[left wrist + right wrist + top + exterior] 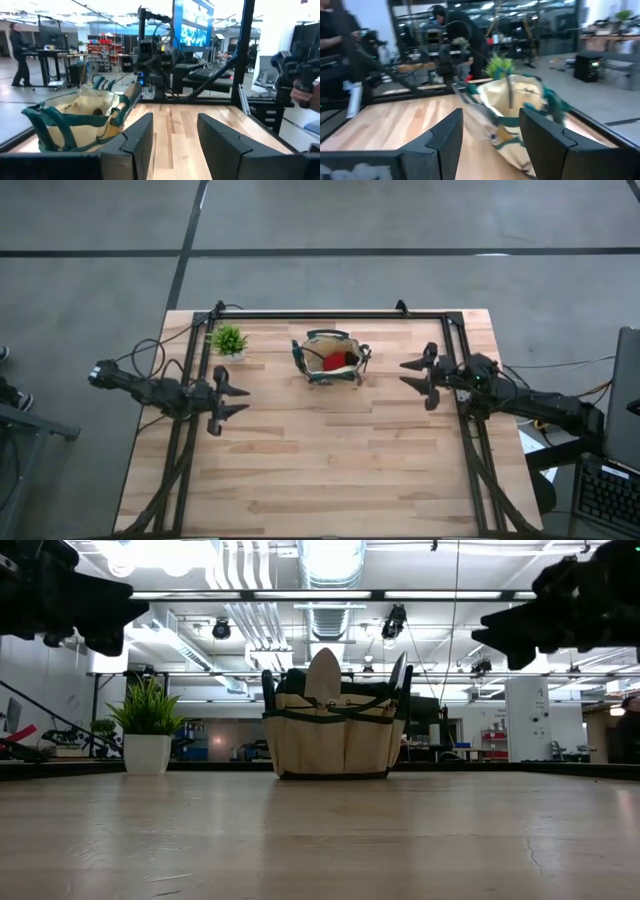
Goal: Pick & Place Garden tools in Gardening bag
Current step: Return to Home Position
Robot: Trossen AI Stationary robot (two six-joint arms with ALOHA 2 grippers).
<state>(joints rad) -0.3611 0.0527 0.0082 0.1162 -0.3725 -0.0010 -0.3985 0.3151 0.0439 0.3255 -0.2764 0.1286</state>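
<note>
The tan gardening bag (331, 359) with dark green trim stands upright on its base at the table's far middle. A red-headed tool (334, 361) shows inside it from above. In the low view two pointed tool blades stick up out of the bag (335, 735). My left gripper (240, 399) hangs open and empty above the table, left of the bag. My right gripper (408, 374) hangs open and empty, right of the bag. The bag also shows in the left wrist view (75, 120) and the right wrist view (520, 115).
A small green potted plant (229, 341) stands at the table's far left, also in the low view (147, 727). A black frame (330, 314) runs along the far edge and both sides. Bare wood lies across the table's near half (330, 470). People show in the room behind.
</note>
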